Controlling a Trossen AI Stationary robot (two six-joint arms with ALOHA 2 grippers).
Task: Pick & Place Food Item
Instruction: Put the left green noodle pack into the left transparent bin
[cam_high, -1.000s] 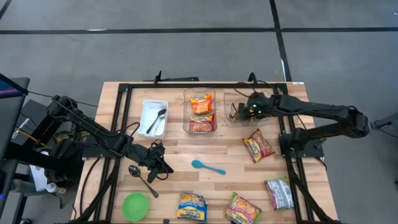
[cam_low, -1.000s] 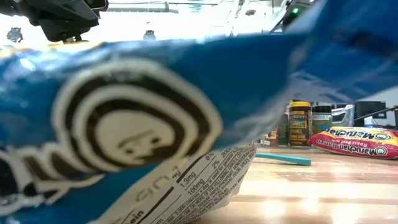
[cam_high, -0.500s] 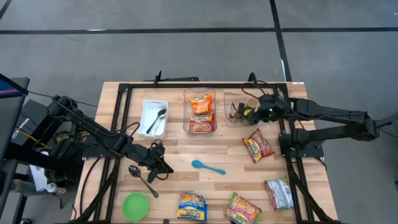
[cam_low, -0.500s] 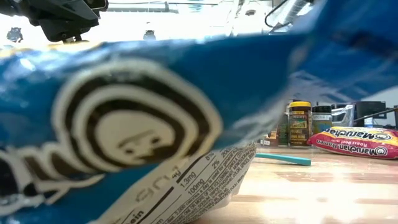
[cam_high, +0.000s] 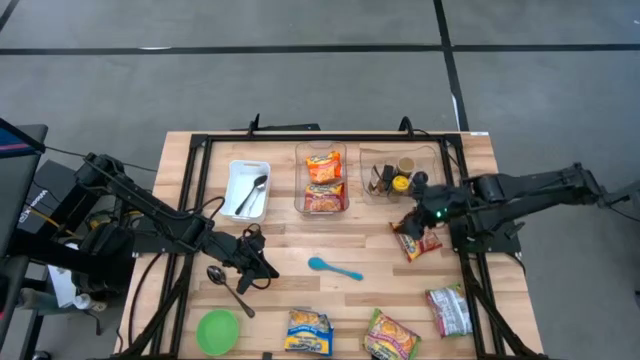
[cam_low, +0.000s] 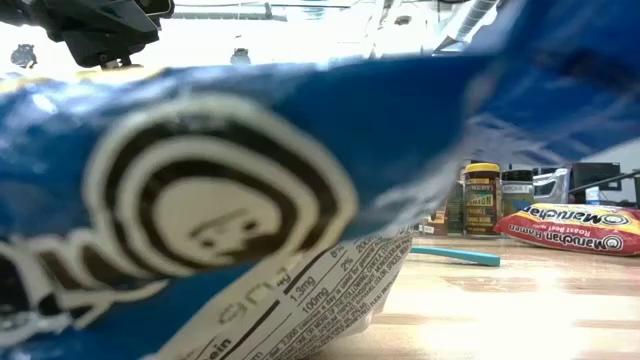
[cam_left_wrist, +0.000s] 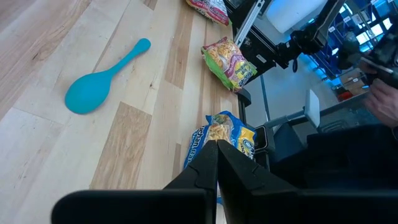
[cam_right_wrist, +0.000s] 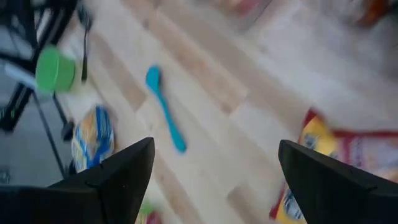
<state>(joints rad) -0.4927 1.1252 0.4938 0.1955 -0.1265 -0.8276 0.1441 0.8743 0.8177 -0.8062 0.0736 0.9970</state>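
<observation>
A red noodle packet (cam_high: 420, 241) lies flat on the table right of centre, and shows in the right wrist view (cam_right_wrist: 339, 158). My right gripper (cam_high: 405, 224) hangs open above its far left end, touching nothing (cam_right_wrist: 214, 171). Three more packets lie along the near edge: a blue-yellow one (cam_high: 308, 332), a green-yellow one (cam_high: 390, 337) and a green one (cam_high: 450, 310). A clear bin (cam_high: 322, 180) at the far side holds two red-orange packets. My left gripper (cam_high: 262, 270) stays shut and empty over the table left of centre (cam_left_wrist: 217, 163).
A teal spoon (cam_high: 335, 268) lies mid-table. A metal spoon (cam_high: 228, 288) and a green bowl (cam_high: 217, 332) sit near left. A white tray (cam_high: 247, 190) holds a spoon, and a clear bin (cam_high: 395, 178) holds jars. The blue packet (cam_low: 200, 200) fills the low view.
My right gripper has swung away from over the jar bin toward the table's near edge and a little right, turning as it went. It now hangs over the red packet, still open. Nothing on the table has moved.
</observation>
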